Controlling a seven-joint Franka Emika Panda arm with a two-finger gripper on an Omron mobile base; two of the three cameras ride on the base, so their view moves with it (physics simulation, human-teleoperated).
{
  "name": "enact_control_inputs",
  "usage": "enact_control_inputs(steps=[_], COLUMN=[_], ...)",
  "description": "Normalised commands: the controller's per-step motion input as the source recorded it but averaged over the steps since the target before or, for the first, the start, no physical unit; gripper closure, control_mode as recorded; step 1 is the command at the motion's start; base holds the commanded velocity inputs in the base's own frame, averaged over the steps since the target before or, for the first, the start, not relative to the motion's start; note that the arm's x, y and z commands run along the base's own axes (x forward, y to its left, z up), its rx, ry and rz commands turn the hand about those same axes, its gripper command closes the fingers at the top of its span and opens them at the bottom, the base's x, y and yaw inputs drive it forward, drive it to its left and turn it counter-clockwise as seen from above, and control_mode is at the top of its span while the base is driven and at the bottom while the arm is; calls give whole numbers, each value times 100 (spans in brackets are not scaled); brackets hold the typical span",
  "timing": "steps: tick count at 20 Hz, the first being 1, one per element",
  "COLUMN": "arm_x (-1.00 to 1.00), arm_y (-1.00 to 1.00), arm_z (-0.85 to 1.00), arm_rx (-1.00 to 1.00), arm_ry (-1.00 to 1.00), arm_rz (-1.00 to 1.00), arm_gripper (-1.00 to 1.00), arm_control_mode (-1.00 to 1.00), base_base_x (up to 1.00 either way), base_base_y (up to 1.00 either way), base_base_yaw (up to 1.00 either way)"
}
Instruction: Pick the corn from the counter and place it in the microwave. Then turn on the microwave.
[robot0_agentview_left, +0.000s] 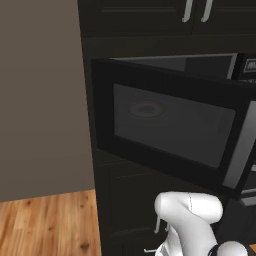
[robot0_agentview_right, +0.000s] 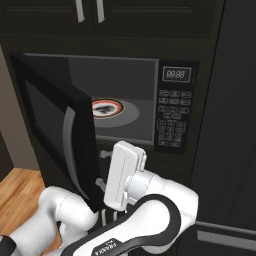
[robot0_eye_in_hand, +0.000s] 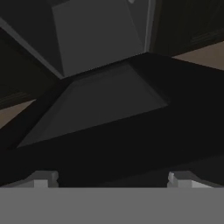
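Observation:
The microwave (robot0_agentview_right: 125, 95) is built into black cabinetry and its door (robot0_agentview_right: 55, 130) stands swung out to the left. Inside, a red-ringed plate (robot0_agentview_right: 108, 108) sits on the round grey turntable. The keypad (robot0_agentview_right: 172, 122) and display are on the right. From the left base view I see the door's outer face with its grey window (robot0_agentview_left: 170, 127) and silver handle (robot0_agentview_left: 244, 155). My gripper (robot0_agentview_right: 101, 169) is open, just right of the door's free edge and below the cavity, holding nothing. In the hand view the fingertips (robot0_eye_in_hand: 43, 178) stand wide apart before the dark door panel (robot0_eye_in_hand: 100, 105). The corn and the counter are out of view.
Black upper cabinets with silver handles (robot0_agentview_right: 90, 12) hang above the microwave. A tall black panel (robot0_agentview_right: 235, 125) stands to the right. A beige wall (robot0_agentview_left: 40, 100) and wooden floor (robot0_agentview_left: 45, 225) lie to the left. My white arm (robot0_agentview_right: 150, 210) curls below the microwave.

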Motion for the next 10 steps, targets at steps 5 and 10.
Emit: enact_control_inputs(steps=[5,10], arm_x=[-5,-12], arm_y=[12,23], arm_z=[0,-4], arm_rx=[0,0], arm_ry=[-3,-2], arm_rz=[0,0], arm_gripper=[-100,-100], arm_control_mode=[-100,-100], base_base_x=[0,0], base_base_y=[0,0], base_base_yaw=[0,0])
